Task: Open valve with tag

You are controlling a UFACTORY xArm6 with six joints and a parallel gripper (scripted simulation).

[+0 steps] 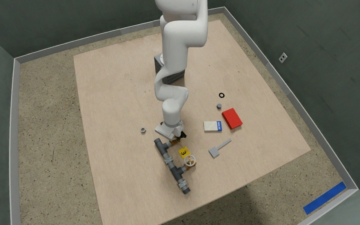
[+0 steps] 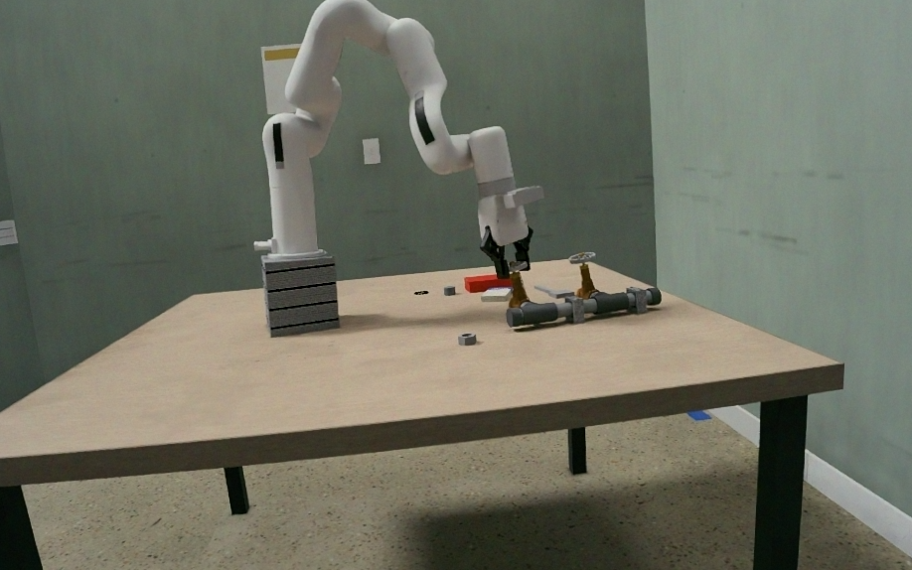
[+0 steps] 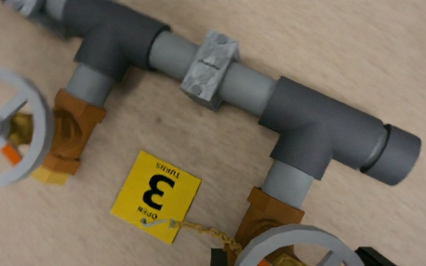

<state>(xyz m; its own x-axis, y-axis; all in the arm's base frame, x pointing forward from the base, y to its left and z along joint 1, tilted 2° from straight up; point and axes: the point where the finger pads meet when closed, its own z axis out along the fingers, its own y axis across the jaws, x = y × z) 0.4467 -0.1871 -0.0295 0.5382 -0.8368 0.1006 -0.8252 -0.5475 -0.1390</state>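
Observation:
A grey pipe lies on the table with two brass valves branching off it. A yellow tag reading "OPEN 3 TURNS" is chained to the valve nearer the robot base; the tag also shows in the top view. My gripper is shut on that tagged valve's grey handwheel, whose rim shows at the bottom of the wrist view between black fingertips. In the top view the gripper hides this handwheel. The other valve's handwheel stands free, also at the left of the wrist view.
A grey nut lies left of the pipe. A grey scraper, a white and blue card box, a red block, a small grey cap and a black ring lie to the right.

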